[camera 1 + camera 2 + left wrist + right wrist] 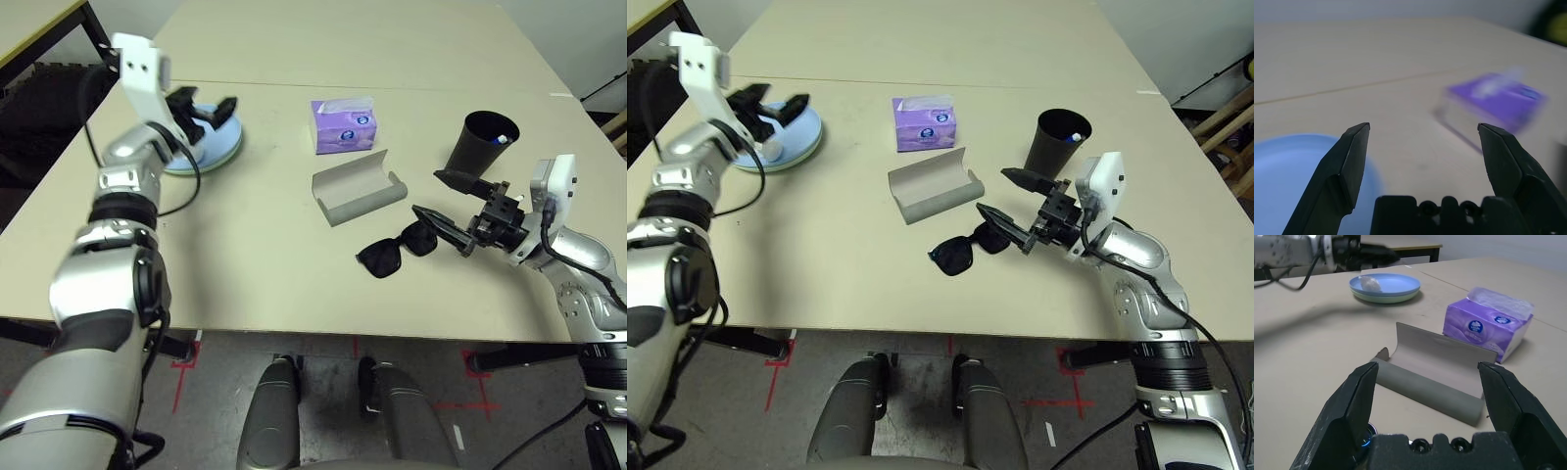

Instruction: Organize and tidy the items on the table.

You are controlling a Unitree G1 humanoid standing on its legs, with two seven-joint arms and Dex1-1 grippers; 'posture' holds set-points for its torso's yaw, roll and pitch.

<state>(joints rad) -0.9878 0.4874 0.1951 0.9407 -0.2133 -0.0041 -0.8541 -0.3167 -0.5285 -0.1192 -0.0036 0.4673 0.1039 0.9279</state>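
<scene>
**benchwatcher:** So the plates (1385, 286) are stacked at the far left of the surface (255, 255), light blue one on top of the pale green one, with the little crumpled tissue (1371, 282) sitting on the blue one. Grey glasses case (359, 188) lies open in the middle, black sunglasses (400, 247) just in front of it toward the right. Black cup (480, 143) stands upright at the right, something white-tipped poking up inside, can't tell exactly what.

**solderfan:** And the claws?

**benchwatcher:** Left claw (211, 108) is over the plates, fingers spread wide, nothing between them. Right claw (1014, 202) is also wide open and empty, one finger near the foot of the cup, the other right at the sunglasses. Can't tell if that one touches them.

**solderfan:** What's the purple thing?

**benchwatcher:** Tissue box (344, 124), just behind the case, a white sheet sticking out the top. It's between the plates and the cup, well apart from both.
</scene>
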